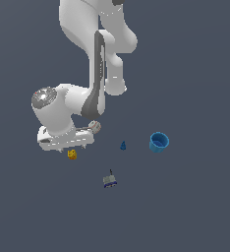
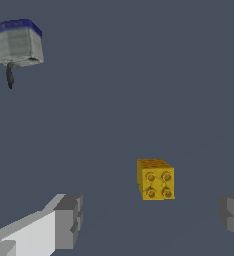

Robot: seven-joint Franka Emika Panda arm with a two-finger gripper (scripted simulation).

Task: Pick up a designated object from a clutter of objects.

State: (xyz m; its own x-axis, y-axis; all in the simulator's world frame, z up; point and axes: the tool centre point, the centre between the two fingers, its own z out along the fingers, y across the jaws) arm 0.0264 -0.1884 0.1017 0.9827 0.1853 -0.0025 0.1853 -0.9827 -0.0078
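The designated object, a tiny yellow-orange studded brick point(image 1: 72, 154), lies on the dark floor just below my gripper point(image 1: 68, 146). In the wrist view the brick point(image 2: 155, 179) lies within the span of my open gripper point(image 2: 151, 217), nearer one grey fingertip point(image 2: 233, 215) than the other point(image 2: 69, 220). Nothing is held and the fingers do not touch the brick. The clutter of objects lies around it: a grey-white baseball point(image 1: 94, 127) partly hidden behind the hand, a small blue cone point(image 1: 123, 145), a blue cup point(image 1: 159, 141) and a grey-blue gadget point(image 1: 109, 179).
The gadget also shows in the wrist view point(image 2: 16, 44), well away from the brick. The white arm point(image 1: 95, 59) rises above the hand. The cone and cup lie toward the exterior view's right of the brick.
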